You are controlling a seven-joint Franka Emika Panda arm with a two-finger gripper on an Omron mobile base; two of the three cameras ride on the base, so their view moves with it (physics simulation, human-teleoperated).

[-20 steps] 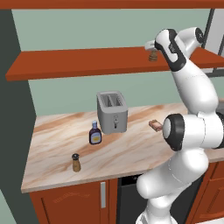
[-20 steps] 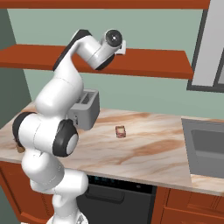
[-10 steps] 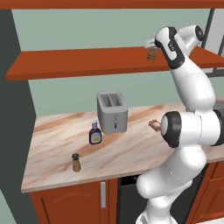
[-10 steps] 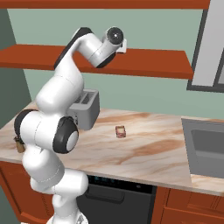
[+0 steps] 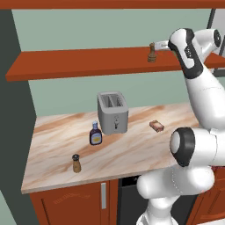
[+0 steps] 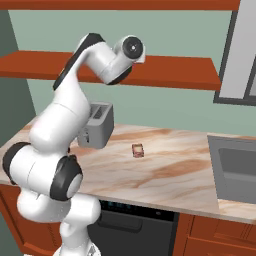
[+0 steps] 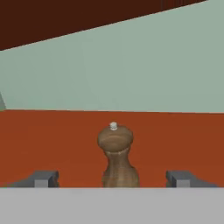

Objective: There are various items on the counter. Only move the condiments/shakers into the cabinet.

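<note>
A: One item, the brown mill (image 7: 115, 155), stood upright on the cabinet shelf (image 5: 88, 63), as the task required

B: And the gripper (image 7: 113, 178)?

A: Its jaws were spread wide either side of the mill, gripping nothing. The sauce bottle (image 5: 95, 134) and light-wood shaker (image 5: 76, 163) remained on the counter (image 5: 132, 149)
</note>
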